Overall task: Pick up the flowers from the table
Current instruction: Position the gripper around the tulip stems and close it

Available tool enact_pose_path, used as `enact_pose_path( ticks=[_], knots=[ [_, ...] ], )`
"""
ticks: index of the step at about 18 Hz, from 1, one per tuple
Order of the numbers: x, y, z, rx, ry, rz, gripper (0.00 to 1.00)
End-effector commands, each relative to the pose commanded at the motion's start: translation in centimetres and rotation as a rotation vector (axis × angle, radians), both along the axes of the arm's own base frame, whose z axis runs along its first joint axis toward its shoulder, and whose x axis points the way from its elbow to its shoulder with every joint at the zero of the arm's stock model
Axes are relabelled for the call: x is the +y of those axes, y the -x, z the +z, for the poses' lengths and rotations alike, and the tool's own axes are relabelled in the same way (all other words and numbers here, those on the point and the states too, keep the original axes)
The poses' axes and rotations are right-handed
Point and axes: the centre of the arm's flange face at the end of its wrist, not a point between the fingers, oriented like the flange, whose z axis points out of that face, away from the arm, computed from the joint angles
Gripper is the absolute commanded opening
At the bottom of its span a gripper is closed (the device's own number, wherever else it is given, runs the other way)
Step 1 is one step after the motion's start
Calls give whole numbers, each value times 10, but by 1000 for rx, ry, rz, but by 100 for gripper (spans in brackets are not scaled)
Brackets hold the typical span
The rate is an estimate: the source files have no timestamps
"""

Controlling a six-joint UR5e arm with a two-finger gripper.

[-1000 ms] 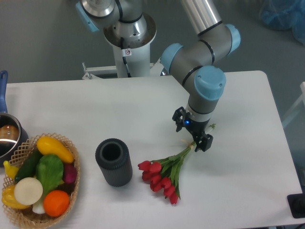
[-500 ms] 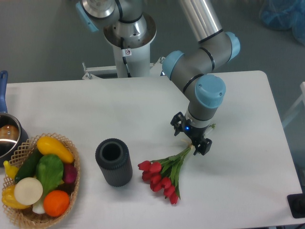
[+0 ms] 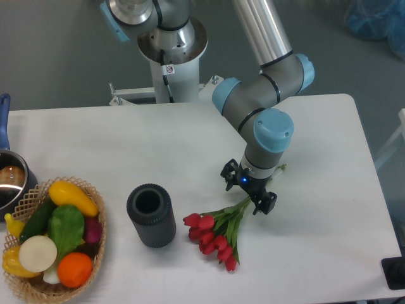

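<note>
White counter [image 3: 329,253] is filling most of the view, its smooth top carrying every item noted below. Nearest the camera at the left edge, a woven basket [image 3: 28,288] is sitting on it, holding an orange, an onion, a yellow squash, a green pepper and other vegetables. Beside it toward the middle, a dark cylindrical cup [image 3: 150,215] is standing upright, its open mouth facing up.

Just right of the cup, the flowers [image 3: 218,235] are lying flat on the counter: red buds are pointing toward the near edge and green stems are running up and to the right, away from the camera.

My end effector [image 3: 249,193] is hanging over the stem end of the bunch, pointing down. Its two fingers are standing apart, one on each side of the stems, with a gap showing between them; I am not pinching anything. I cannot tell whether the fingertips are touching the counter. A small blue light is showing on the wrist body.

Farther back at the far left, a metal pot [image 3: 9,180] with a blue handle is sitting partly out of view. Behind the counter's far edge, my arm's grey links and light-blue joint caps are rising toward the white pedestal base [image 3: 171,69], which is standing against a grey floor.
</note>
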Motion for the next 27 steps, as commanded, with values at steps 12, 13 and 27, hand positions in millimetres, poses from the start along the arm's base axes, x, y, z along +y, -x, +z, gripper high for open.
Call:
enact_pose_path(
  ticks=[12, 13, 27],
  knots=[
    [0, -8, -10, 10, 50, -6, 100],
    [1, -7, -12, 11, 51, -6, 100],
    [5, -3, -22, 22, 44, -15, 100]
  ],
)
